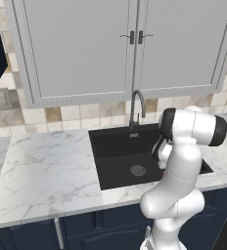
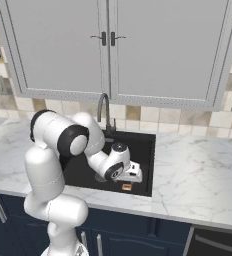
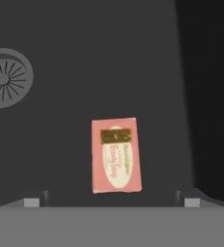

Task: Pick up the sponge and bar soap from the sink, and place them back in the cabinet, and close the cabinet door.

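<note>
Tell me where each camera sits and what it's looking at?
Left base view: behind the arm's left, facing the sink; arm at lower right.
Right base view: behind its right, same sink; arm at lower left, open hand over the bar soap.
Hand view: on the hand, looking down at the soap, fingertips at the bottom.

Small flat pink rectangular bar soap (image 3: 116,155) lying on the black sink floor, pale oval label on its face carrying cursive script too blurred to read, dark gold-brown band above the oval with markings also illegible, no other text readable
</note>
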Robot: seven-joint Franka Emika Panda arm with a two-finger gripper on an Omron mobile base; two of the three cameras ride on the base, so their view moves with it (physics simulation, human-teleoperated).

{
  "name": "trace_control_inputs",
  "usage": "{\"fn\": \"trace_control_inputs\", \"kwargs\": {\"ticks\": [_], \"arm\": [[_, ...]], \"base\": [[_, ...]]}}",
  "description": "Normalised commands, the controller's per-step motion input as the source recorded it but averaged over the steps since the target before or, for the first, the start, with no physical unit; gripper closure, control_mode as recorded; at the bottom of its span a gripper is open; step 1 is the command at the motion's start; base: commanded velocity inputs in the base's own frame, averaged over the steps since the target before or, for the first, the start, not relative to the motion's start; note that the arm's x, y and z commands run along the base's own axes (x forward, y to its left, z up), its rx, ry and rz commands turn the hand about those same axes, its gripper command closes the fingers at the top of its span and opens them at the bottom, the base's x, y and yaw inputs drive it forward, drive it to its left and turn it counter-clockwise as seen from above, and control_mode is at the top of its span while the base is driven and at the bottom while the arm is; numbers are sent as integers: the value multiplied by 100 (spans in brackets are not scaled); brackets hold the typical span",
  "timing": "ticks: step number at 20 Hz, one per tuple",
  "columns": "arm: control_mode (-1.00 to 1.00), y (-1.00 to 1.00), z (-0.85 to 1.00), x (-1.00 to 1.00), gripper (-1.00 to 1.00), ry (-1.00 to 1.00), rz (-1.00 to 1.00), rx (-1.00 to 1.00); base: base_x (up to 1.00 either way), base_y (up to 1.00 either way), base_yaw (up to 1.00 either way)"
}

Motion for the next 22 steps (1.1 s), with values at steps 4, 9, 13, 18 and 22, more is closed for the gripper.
{"fn": "trace_control_inputs", "kwargs": {"ticks": [4, 9, 13, 18, 22], "arm": [[-100, -1, -10, 6, -100, 0, 0, 0], [-100, 0, -13, 5, -100, 0, 0, 0], [-100, 0, -14, 11, -100, 0, 0, 0], [-100, -1, -13, 11, -100, 0, 0, 0], [-100, -1, -17, 5, -100, 0, 0, 0]], "base": [[0, 0, 0], [0, 0, 0], [0, 0, 0], [0, 0, 0], [0, 0, 0]]}}
